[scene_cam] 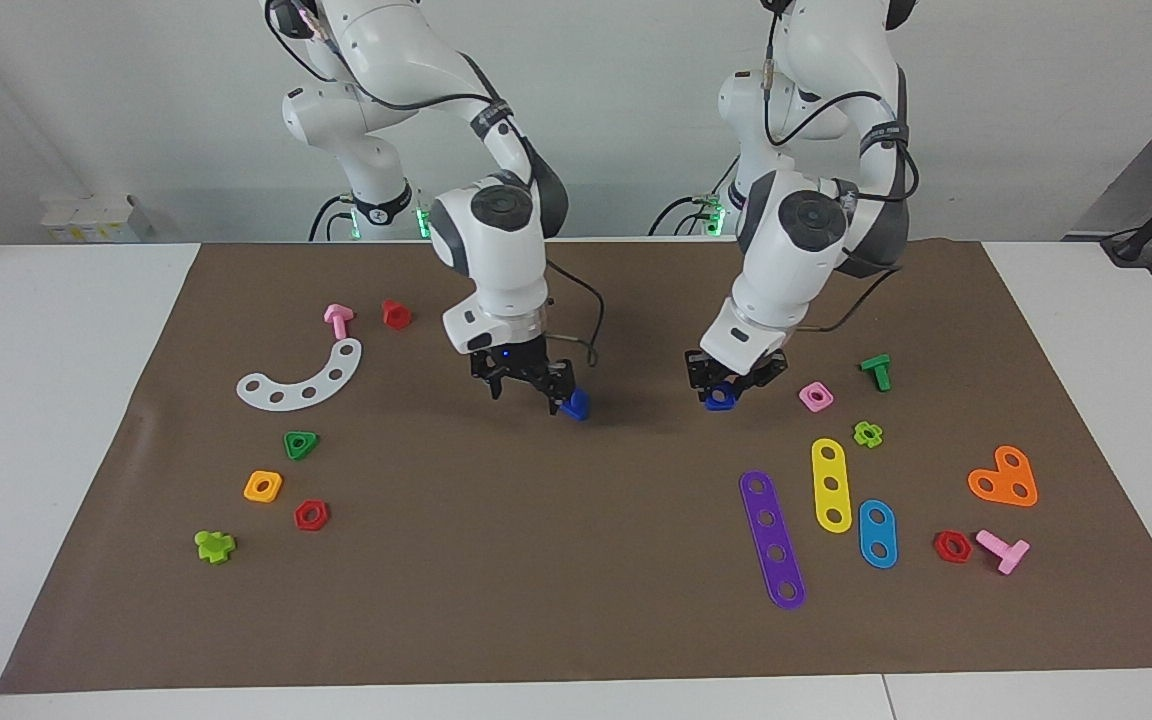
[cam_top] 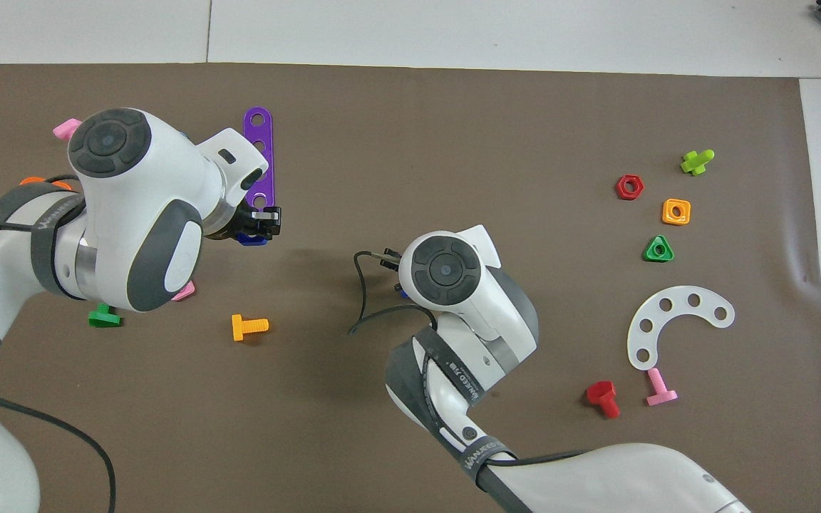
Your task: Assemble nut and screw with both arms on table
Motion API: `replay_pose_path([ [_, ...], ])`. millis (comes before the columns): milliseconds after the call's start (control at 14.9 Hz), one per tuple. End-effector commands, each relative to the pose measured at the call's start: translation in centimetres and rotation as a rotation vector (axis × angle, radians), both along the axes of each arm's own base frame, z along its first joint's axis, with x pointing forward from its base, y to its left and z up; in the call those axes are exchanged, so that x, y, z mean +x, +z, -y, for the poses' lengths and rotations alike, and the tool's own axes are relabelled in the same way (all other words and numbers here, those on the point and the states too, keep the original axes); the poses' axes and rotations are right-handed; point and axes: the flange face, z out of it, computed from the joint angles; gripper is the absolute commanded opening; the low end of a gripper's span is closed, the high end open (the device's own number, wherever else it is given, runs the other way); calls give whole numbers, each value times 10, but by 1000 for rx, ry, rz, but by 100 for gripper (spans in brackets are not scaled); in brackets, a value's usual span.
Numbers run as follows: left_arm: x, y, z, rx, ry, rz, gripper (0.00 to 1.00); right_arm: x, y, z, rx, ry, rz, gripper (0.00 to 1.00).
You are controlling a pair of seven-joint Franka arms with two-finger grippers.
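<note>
The dark-blue screw (scene_cam: 575,404) lies on the brown mat of the table (scene_cam: 576,600) near the middle. My right gripper (scene_cam: 524,392) hangs above and beside it, open. In the overhead view the right wrist covers this gripper and nearly all of the screw. My left gripper (scene_cam: 729,385) is shut on the dark-blue nut (scene_cam: 720,401) and holds it well above the mat, toward the left arm's end from the screw. From overhead the nut (cam_top: 252,239) shows under the left gripper (cam_top: 266,223).
A pink square nut (scene_cam: 815,397), a green bolt (scene_cam: 876,371) and an orange bolt (cam_top: 249,326) lie close to the left gripper. Purple (scene_cam: 772,539), yellow (scene_cam: 831,485) and blue (scene_cam: 877,533) strips lie farther out. A white arc (scene_cam: 302,378) and small parts lie at the right arm's end.
</note>
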Motion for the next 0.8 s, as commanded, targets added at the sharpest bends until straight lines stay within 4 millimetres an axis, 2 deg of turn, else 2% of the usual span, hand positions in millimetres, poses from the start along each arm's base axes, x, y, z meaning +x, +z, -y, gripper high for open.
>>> replay_pose_path([
  [0,-15,-7,46,-22,40,-2,0,-5,39,54,-17,3,5,100],
  [134,-23,-17,78,-41,84,11,0,-1,69,104,-24,12,7,100],
  [335,-27,-29,116,-50,131,14,0,-10,109,164,-16,38,-33,100],
  [537,-38,-38,136,-62,152,20,0,-10,134,203,-20,101,-37,100],
  [738,-44,-53,148,-67,151,29,0,-4,161,224,8,130,-40,100],
])
